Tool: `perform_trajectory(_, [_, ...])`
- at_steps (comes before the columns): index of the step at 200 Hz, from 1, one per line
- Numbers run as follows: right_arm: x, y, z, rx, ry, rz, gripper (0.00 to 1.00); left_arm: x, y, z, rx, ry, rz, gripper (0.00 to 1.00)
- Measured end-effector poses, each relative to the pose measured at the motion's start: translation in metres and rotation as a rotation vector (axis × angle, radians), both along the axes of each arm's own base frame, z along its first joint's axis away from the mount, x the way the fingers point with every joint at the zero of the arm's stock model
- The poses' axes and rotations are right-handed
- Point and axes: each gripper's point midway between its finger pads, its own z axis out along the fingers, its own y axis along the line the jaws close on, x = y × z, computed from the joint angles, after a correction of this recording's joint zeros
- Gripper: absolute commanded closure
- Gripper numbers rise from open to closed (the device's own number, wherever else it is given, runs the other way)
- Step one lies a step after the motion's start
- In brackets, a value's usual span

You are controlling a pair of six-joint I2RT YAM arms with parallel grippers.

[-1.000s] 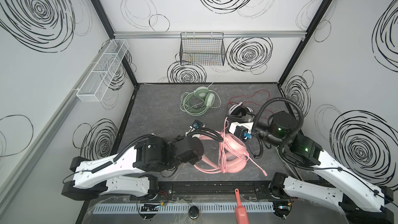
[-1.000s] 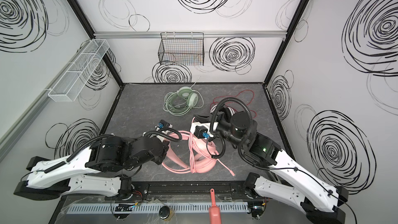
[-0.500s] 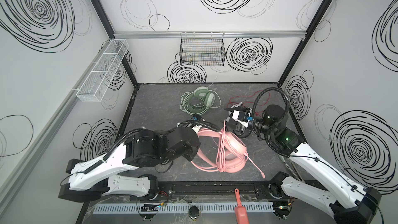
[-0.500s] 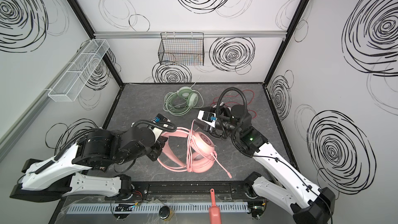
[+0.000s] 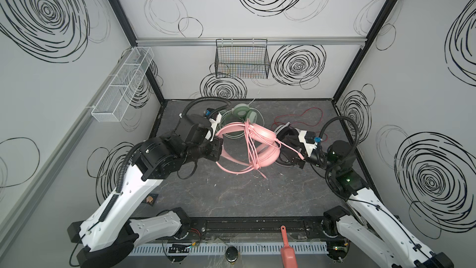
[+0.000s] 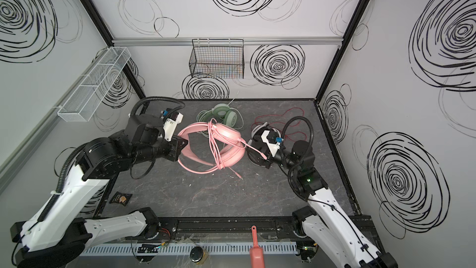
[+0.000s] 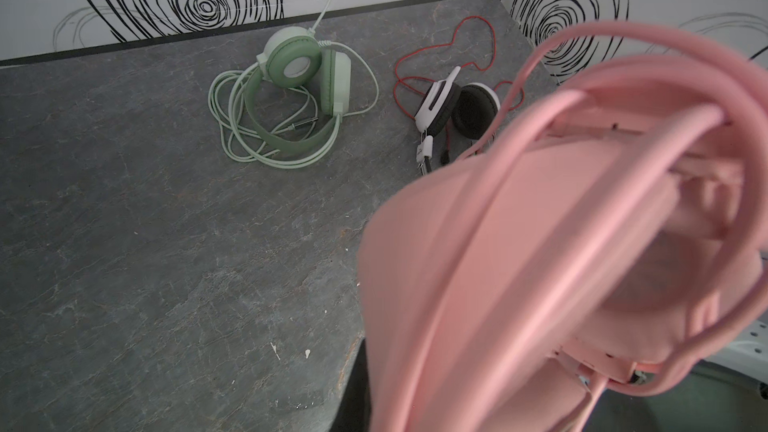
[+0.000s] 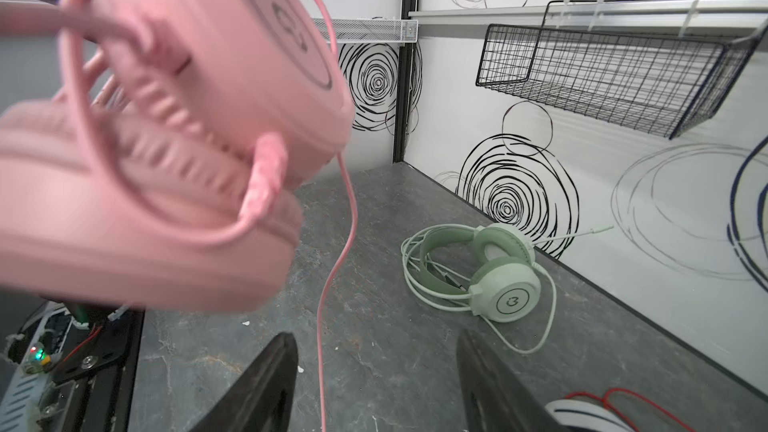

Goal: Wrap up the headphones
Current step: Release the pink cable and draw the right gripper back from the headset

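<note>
The pink headphones (image 5: 260, 145) (image 6: 226, 145) hang in the air over the middle of the table, with their pink cable (image 8: 332, 284) wound several times round them. My left gripper (image 5: 219, 148) (image 6: 181, 148) is shut on their headband; in the left wrist view the pink headphones (image 7: 540, 243) hide its jaws. My right gripper (image 5: 291, 153) (image 8: 374, 338) stands open just right of them, and a loose cable strand hangs between its fingers. The green headphones (image 5: 242, 113) (image 7: 299, 89) lie at the back. The white-and-black headphones (image 7: 457, 105) with a red cable (image 5: 309, 117) lie behind my right gripper.
A black wire basket (image 5: 242, 60) hangs on the back wall and a white mesh tray (image 5: 121, 83) on the left wall. A red scoop (image 5: 288, 251) and a round black object (image 5: 231, 253) sit at the front rail. A small dark packet (image 5: 150, 199) lies near the front left.
My left gripper has lifted the pink headphones up and toward the back. My right gripper has gone from shut to open, letting go of the pink cable.
</note>
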Motion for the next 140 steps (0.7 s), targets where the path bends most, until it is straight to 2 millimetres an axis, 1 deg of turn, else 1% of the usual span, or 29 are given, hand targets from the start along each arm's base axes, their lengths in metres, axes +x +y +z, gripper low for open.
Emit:
perform_trajectory(11, [-0.007, -0.004, -0.013, 0.035, 0.029, -0.009, 0.34, 0.005, 0.003, 0.003, -0.023, -0.001, 0.013, 1.00])
perform_trajectory(19, [-0.013, -0.006, -0.026, 0.055, 0.061, -0.014, 0.33, 0.008, 0.004, 0.005, -0.037, -0.004, 0.020, 1.00])
perform_trajectory(36, [-0.022, -0.008, -0.045, 0.084, 0.125, -0.011, 0.34, 0.015, 0.008, 0.009, -0.068, -0.007, 0.038, 1.00])
perform_trajectory(53, [-0.035, -0.001, -0.053, 0.101, 0.161, 0.036, 0.37, 0.021, 0.011, 0.013, -0.097, -0.013, 0.054, 1.00])
perform_trajectory(71, [-0.056, 0.016, -0.054, 0.111, 0.199, 0.126, 0.38, 0.028, 0.012, 0.015, -0.127, -0.024, 0.067, 1.00])
perform_trajectory(86, [-0.077, 0.033, -0.054, 0.112, 0.221, 0.212, 0.38, 0.033, 0.011, 0.012, -0.145, -0.024, 0.077, 1.00])
perform_trajectory(100, [-0.095, 0.047, -0.053, 0.113, 0.246, 0.266, 0.38, 0.036, 0.010, 0.006, -0.154, -0.011, 0.086, 1.00])
perform_trajectory(111, [-0.106, 0.057, -0.048, 0.110, 0.261, 0.291, 0.44, 0.038, 0.009, -0.001, -0.153, 0.002, 0.093, 1.00])
perform_trajectory(125, [-0.116, 0.072, -0.032, 0.109, 0.281, 0.320, 0.50, 0.039, 0.009, -0.006, -0.150, 0.015, 0.102, 1.00])
perform_trajectory(140, [-0.120, 0.092, -0.004, 0.108, 0.304, 0.325, 0.57, 0.040, 0.011, -0.008, -0.147, 0.017, 0.113, 1.00])
